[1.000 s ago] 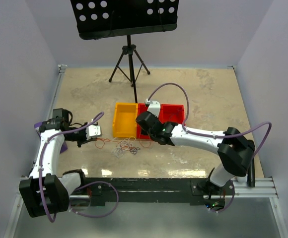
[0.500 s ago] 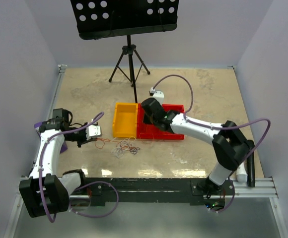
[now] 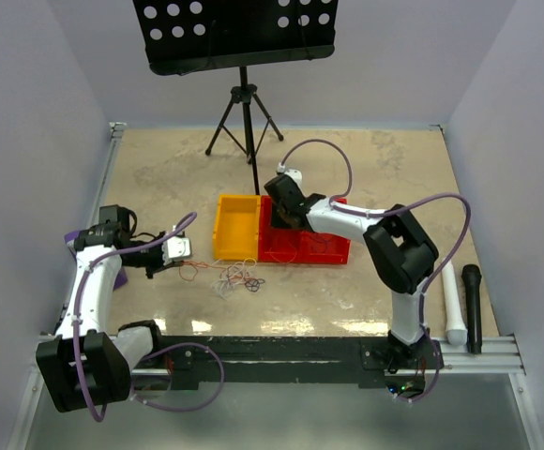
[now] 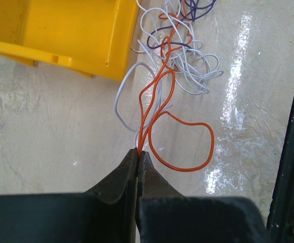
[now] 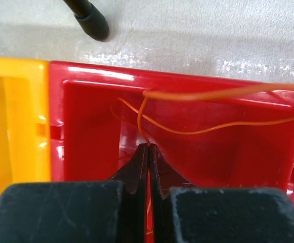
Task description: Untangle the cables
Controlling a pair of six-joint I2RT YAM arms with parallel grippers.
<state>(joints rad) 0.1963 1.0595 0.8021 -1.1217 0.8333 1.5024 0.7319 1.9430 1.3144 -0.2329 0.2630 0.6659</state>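
Note:
A tangle of thin white, purple and orange cables (image 4: 180, 55) lies on the table by the yellow bin (image 4: 71, 30); it also shows in the top view (image 3: 239, 277). My left gripper (image 4: 138, 152) is shut on an orange cable (image 4: 159, 101) that runs from the tangle and loops on the table. In the top view my left gripper (image 3: 180, 255) is left of the tangle. My right gripper (image 5: 148, 146) is shut on another orange cable (image 5: 213, 109) and holds it over the left red bin (image 5: 86, 131). In the top view my right gripper (image 3: 277, 223) is above that red bin (image 3: 295, 246).
The yellow bin (image 3: 235, 227) stands left of two joined red bins. A black tripod (image 3: 245, 117) with a perforated tray stands at the back; one tripod foot (image 5: 91, 19) is just behind the red bin. A black handle and a white tube (image 3: 452, 305) lie at the right edge.
My right arm has moved slightly back and down, lowering its orange cable over the left red bin. My left gripper has not moved.

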